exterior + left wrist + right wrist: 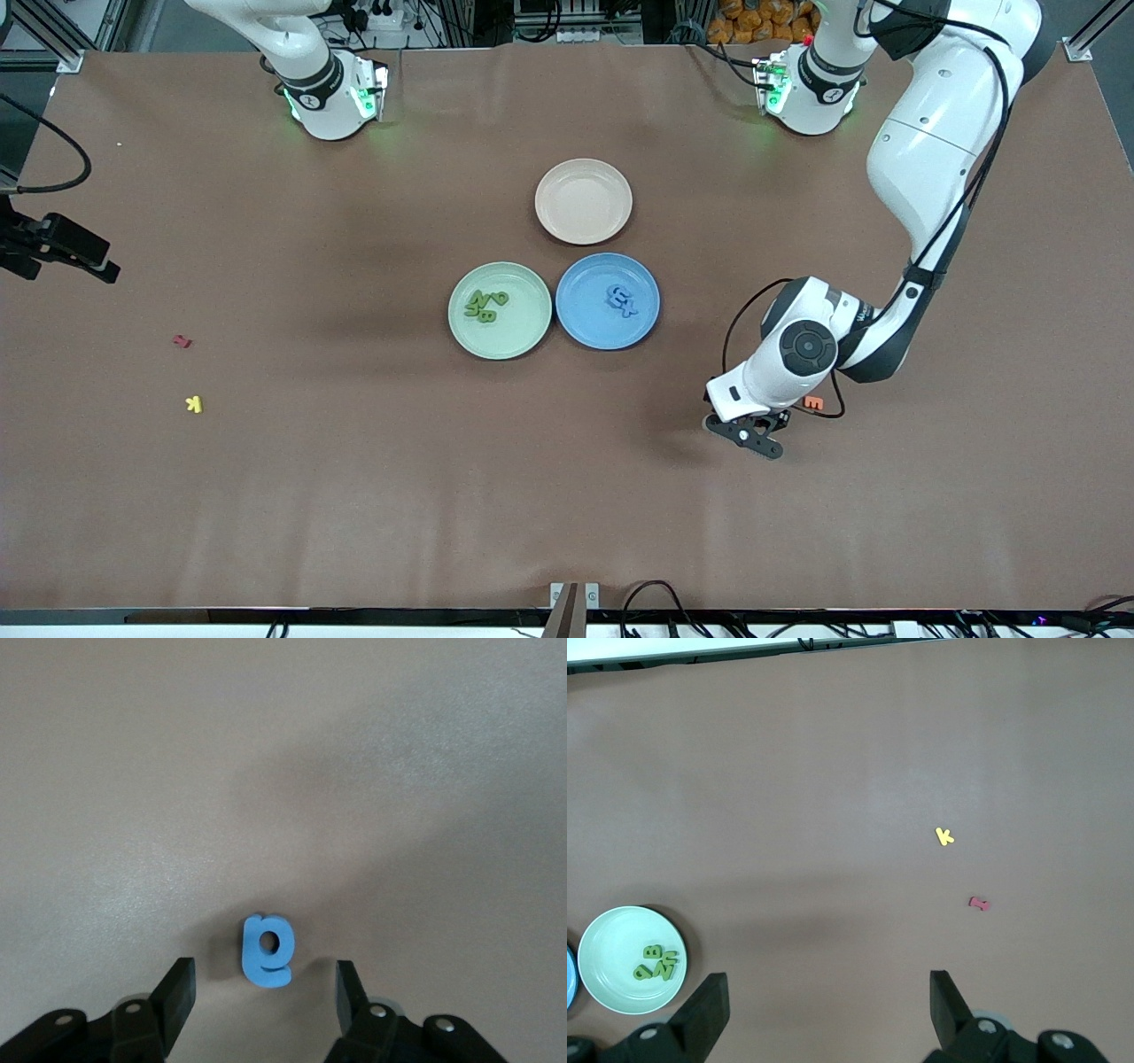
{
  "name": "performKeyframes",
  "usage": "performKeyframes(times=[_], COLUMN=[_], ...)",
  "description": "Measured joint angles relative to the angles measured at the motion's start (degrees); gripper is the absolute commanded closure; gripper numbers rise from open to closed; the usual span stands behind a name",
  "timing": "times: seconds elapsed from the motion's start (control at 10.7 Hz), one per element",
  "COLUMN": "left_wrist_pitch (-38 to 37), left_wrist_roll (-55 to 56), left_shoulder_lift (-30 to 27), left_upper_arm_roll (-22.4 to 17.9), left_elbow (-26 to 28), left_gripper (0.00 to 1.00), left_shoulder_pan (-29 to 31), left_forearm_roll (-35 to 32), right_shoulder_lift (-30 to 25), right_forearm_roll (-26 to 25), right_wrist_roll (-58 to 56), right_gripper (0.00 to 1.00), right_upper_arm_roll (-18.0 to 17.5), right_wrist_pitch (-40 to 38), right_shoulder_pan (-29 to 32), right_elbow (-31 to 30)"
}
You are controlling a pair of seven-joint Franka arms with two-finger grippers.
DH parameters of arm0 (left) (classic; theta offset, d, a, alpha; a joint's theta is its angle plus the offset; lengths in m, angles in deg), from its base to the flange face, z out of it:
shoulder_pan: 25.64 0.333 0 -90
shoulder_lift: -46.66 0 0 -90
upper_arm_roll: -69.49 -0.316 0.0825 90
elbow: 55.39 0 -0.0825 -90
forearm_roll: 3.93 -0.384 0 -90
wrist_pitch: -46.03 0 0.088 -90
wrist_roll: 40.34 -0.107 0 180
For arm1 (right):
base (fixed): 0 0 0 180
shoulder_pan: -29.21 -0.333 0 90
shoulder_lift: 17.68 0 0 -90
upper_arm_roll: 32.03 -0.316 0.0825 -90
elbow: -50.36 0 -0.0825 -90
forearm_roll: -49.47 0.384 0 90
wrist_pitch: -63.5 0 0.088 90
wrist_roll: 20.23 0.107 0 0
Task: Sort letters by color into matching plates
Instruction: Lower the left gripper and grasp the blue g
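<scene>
Brown paper-like sheet covers the table [354, 496]; cables and frame rails run along its edges.

Blue letter [267, 950] lies flat on the bare sheet, seen only in the left wrist view, sitting between the two fingers [177, 992] of the left gripper [751, 436]. Gaps show on both sides, so the jaws stand part-open around it without touching it. Front view hides this letter under the gripper, which is down low at the left arm's end of the table, nearer the front camera than the plates.

Blue plate [585, 328] holds a small pile of blue letters [622, 299]. Touching it, toward the right arm's end, the pale green plate [514, 341] holds a cluster of green letters [486, 304]; exact counts too small to tell. Beige-pink plate [585, 230] sits just beside both, farther from the front camera.

Orange letter [812, 403] lies right by the left gripper, next to the cable. Yellow letter [194, 404] and red letter [182, 341] lie near each other, well apart from the plates, toward the right arm's end.

Right gripper [828, 1005] waits high over the table's right-arm end, jaws wide apart, holding nothing.
</scene>
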Motion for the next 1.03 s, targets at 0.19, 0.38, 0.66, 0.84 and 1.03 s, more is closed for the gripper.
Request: performKeyframes(times=[0.19,0.38,0.66,0.84,1.03], left_wrist_pitch=[0.0,0.1,0.2,0.2,0.2], left_wrist_roll=[0.0,0.0,-0.1,-0.1,-0.1], left_shoulder_lift=[0.3,0.7,1.5,1.6,1.7], left_upper_arm_roll=[0.0,0.0,-0.6,-0.8,-1.1], left_elbow=[-0.3,-0.8,-1.8,-1.9,-2.1], left_gripper=[0.40,0.43,0.49,0.54,0.69], left_shoulder_pan=[-0.1,-0.3,-1.2,-1.3,-1.6], left_forearm_roll=[0.0,0.0,0.0,0.0,0.0], right_shoulder_lift=[0.0,0.0,0.1,0.1,0.2], right_forearm_roll=[0.0,0.0,0.0,0.0,0.0], right_wrist_roll=[0.0,0.0,0.0,0.0,0.0], right_gripper=[0.00,0.00,0.00,0.00,0.00], right_upper_arm_roll=[0.0,0.0,0.0,0.0,0.0], right_wrist_pitch=[0.0,0.0,0.0,0.0,0.0], right_shoulder_pan=[0.0,0.0,0.0,0.0,0.0], right_elbow=[0.0,0.0,-0.1,-0.1,-0.1])
